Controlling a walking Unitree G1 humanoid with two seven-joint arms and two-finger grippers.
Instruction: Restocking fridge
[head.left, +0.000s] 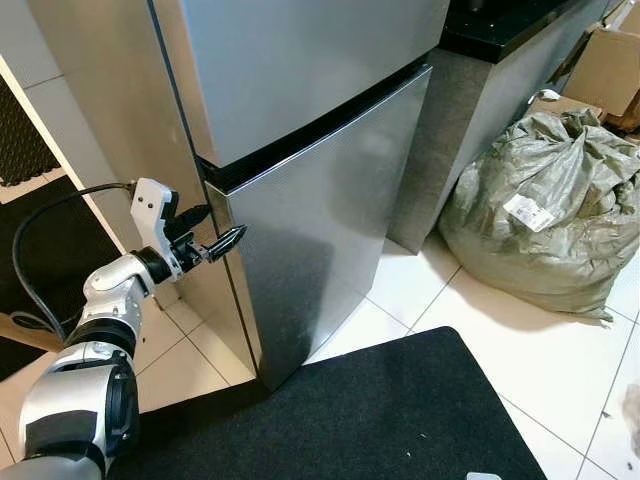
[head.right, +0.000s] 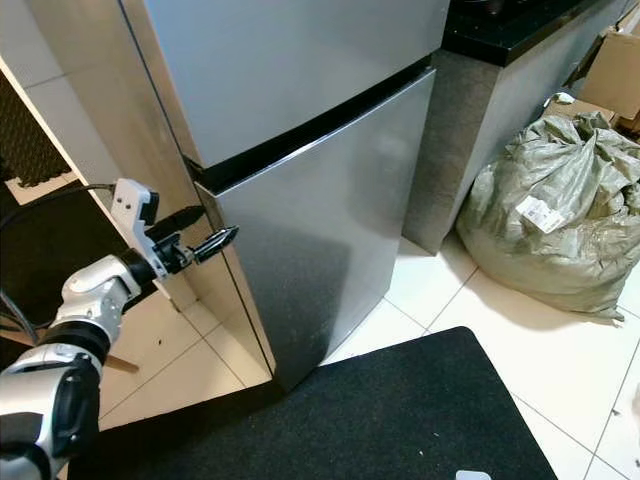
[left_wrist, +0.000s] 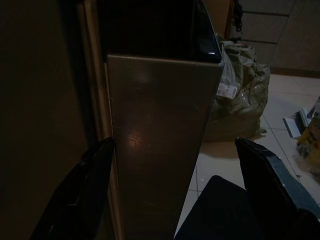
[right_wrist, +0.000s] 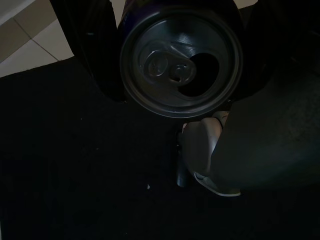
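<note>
The silver two-door fridge (head.left: 320, 210) stands shut in front of me. My left gripper (head.left: 215, 228) is raised at the left edge of the lower door, just under the dark gap between the doors. It is open, and in the left wrist view its fingers (left_wrist: 75, 195) stand one on each side of the door's edge (left_wrist: 160, 150). Down over the black mat, my right gripper (right_wrist: 181, 65) is shut on a drink can (right_wrist: 181, 47). The can's top with its pull tab faces the wrist camera, and a dark finger (right_wrist: 90, 50) presses each side.
A black mat (head.left: 380, 410) lies on the white tile floor before the fridge. A dark counter cabinet (head.left: 480, 120) adjoins the fridge on the right. A bulging grey-green sack (head.left: 545, 210) and cardboard boxes (head.left: 610, 65) sit beyond it.
</note>
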